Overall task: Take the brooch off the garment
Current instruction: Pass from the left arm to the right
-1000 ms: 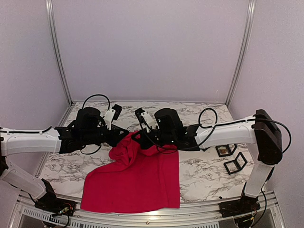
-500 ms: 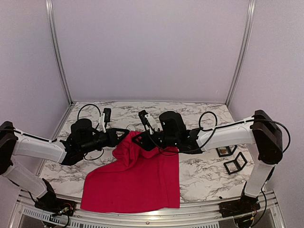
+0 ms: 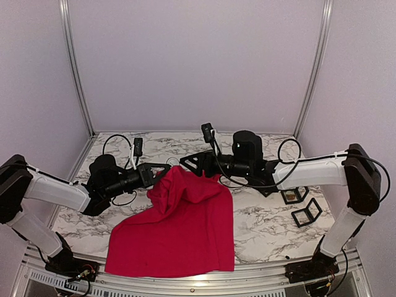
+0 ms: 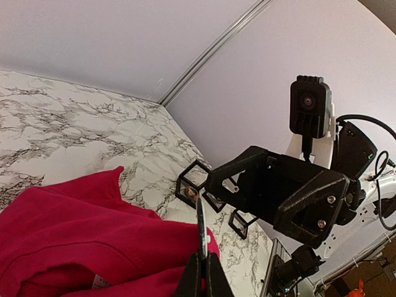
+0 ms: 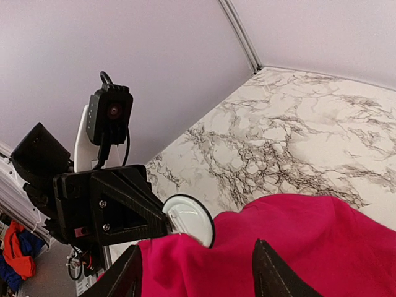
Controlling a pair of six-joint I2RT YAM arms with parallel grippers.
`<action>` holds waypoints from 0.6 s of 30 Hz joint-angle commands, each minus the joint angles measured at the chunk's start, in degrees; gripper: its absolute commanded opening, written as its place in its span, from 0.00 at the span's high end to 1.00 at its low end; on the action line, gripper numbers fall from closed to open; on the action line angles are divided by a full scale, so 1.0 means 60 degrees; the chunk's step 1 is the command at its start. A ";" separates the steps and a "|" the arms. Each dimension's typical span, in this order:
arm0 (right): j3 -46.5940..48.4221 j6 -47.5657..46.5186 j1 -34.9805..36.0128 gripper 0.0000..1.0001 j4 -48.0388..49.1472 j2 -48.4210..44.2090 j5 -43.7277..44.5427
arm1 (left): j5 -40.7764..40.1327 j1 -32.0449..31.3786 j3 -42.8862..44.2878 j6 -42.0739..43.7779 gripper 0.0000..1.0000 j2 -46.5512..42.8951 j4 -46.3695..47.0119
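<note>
Quick status from my end of the remote rig. The left claw [image 3: 164,167] is pressed together on the brooch [image 5: 189,220], a small white round disc. It pinches the disc right at the far, bunched-up top of the red T-shirt [image 3: 185,229]. In the left wrist view the disc shows up edge-on between the fingers. The brooch's lower rim meets the red fabric there, and I honestly can't tell whether it's attached or just resting against it.

The right claw [image 3: 187,163] is spread wide. It sits at that same raised top of the T-shirt, just to the right of the brooch, tips pointing at the left claw. In its own wrist view I see only red cloth below the two fingers.

The T-shirt is humped up at that far end. The rest of it spreads out flat on the marble table [image 3: 266,223] toward the near edge. Two small black square frames [image 3: 307,212] lie on the table well off to the T-shirt's right.
</note>
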 commanded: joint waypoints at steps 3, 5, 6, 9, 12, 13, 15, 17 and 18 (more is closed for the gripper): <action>-0.0065 0.1049 -0.0478 0.49 0.1331 0.0439 -0.1131 | 0.0773 0.0064 0.0024 -0.0220 1.00 0.0093 0.0944; -0.0004 0.1143 -0.0485 0.52 0.1481 0.0593 -0.1256 | 0.0880 0.0064 0.0036 -0.0257 1.00 0.0072 0.0982; 0.0031 0.1188 -0.0487 0.55 0.1538 0.0691 -0.1351 | 0.0929 0.0064 0.0046 -0.0259 1.00 0.0078 0.0967; 0.0071 0.1380 -0.0479 0.58 0.1748 0.0925 -0.1574 | 0.1010 0.0064 0.0037 -0.0273 1.00 0.0030 0.0990; -0.0015 0.1534 -0.0483 0.60 0.2082 0.1048 -0.1745 | 0.1040 0.0078 0.0065 -0.0301 1.00 0.0035 0.0989; -0.0032 0.1581 -0.0479 0.61 0.2153 0.1083 -0.1812 | 0.1057 0.0079 0.0079 -0.0310 1.00 0.0044 0.0999; -0.0007 0.1609 -0.0484 0.64 0.2183 0.1173 -0.1890 | 0.1175 0.0079 0.0112 -0.0318 1.00 0.0088 0.1011; -0.0005 0.1672 -0.0483 0.67 0.2283 0.1236 -0.2009 | 0.1274 0.0079 0.0188 -0.0310 1.00 0.0106 0.0989; 0.0015 0.1686 -0.0479 0.68 0.2365 0.1295 -0.2085 | 0.1319 0.0079 0.0232 -0.0283 1.00 0.0102 0.0933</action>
